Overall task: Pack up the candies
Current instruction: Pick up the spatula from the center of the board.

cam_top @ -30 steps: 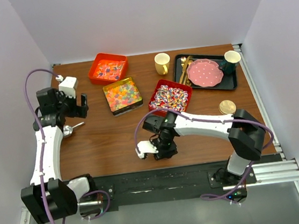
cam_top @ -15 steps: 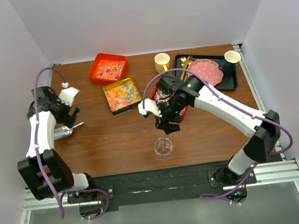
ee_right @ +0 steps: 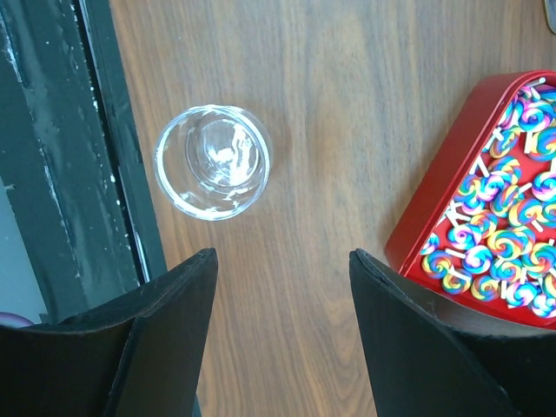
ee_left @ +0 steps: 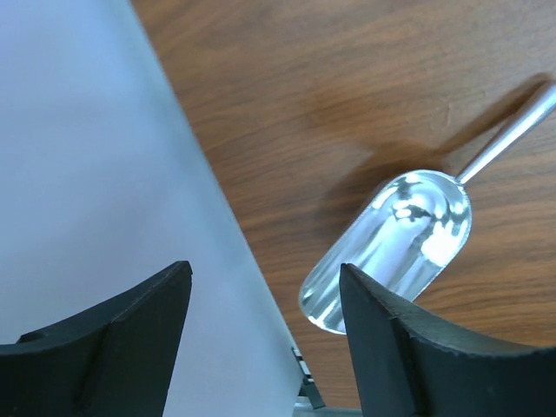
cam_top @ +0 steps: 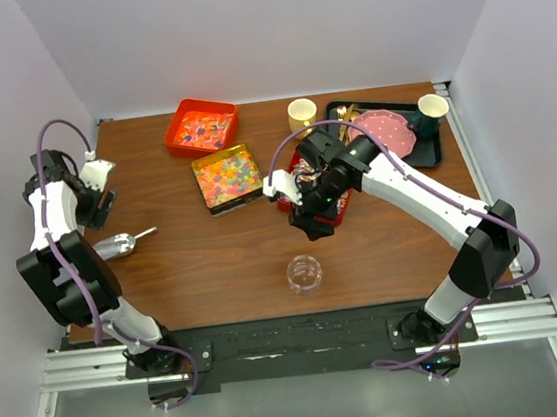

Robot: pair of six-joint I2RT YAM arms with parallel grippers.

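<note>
On the desk (cam_top: 215, 266), near its front middle, a clear glass cup (ee_right: 212, 162) stands upright, mouth up, its bare bottom showing through.

My right claw (ee_right: 282, 261) is spread wide and grips nothing. It hangs over bare wood between the glass cup and the red tray (ee_right: 408, 234).

The red tray is packed with rainbow swirl candies (ee_right: 504, 248). From above, my right arm covers much of it.

The square tin (cam_top: 234, 207), left of the red tray, is heaped with red-yellow-green gummies (cam_top: 227, 177).

The orange tray (cam_top: 198, 103), behind the tin toward the far edge, holds orange-red candies (cam_top: 201, 130) with some blue.

My left claw (ee_left: 261, 278) is also wide apart with nothing in it, at the desk's left edge by the wall.

A metal scoop (ee_left: 391, 248) lies on the wood near it, its shiny bowl facing up.
</note>
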